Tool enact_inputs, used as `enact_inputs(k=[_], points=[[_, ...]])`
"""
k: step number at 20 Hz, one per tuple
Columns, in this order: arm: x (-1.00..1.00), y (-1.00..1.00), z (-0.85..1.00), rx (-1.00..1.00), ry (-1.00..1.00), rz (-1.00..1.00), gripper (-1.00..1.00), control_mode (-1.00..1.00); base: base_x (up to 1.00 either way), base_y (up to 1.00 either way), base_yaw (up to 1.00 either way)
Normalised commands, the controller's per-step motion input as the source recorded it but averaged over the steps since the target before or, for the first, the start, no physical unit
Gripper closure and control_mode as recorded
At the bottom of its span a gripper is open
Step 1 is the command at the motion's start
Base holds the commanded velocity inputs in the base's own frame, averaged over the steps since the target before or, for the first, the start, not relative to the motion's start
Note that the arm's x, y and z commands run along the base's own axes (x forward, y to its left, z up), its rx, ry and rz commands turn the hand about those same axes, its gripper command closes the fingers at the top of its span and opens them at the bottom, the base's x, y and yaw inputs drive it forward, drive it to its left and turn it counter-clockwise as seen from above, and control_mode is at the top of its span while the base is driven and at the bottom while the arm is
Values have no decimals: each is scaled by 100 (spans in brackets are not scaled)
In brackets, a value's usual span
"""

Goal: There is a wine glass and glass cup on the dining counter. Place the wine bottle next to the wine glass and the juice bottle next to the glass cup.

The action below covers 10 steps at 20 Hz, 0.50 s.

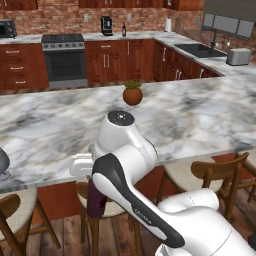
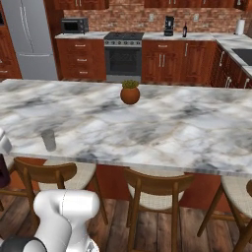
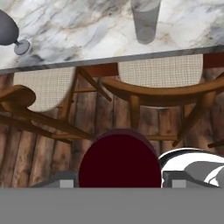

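The end effector (image 3: 119,183) is clamped on the juice bottle (image 3: 120,160), held low off the tabletop's (image 3: 87,26) near edge, above the chairs (image 3: 157,87). The glass cup (image 3: 145,19) stands just inside that edge, the wine glass (image 3: 11,33) well apart. Lift clear of the edge first, then lower the bottle upright beside the cup, not touching it

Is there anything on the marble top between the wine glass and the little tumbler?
No. In the hand view, bare marble counter runs from the wine glass to the tumbler.
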Motion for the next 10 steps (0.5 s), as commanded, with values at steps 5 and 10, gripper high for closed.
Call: enact_inputs(k=[5, 10], points=[[7, -2, 51, 1, 0, 0, 100, -100, 0, 0, 0], [2, -12, 47, 0, 0, 0, 100, -100, 0, 0, 0]])
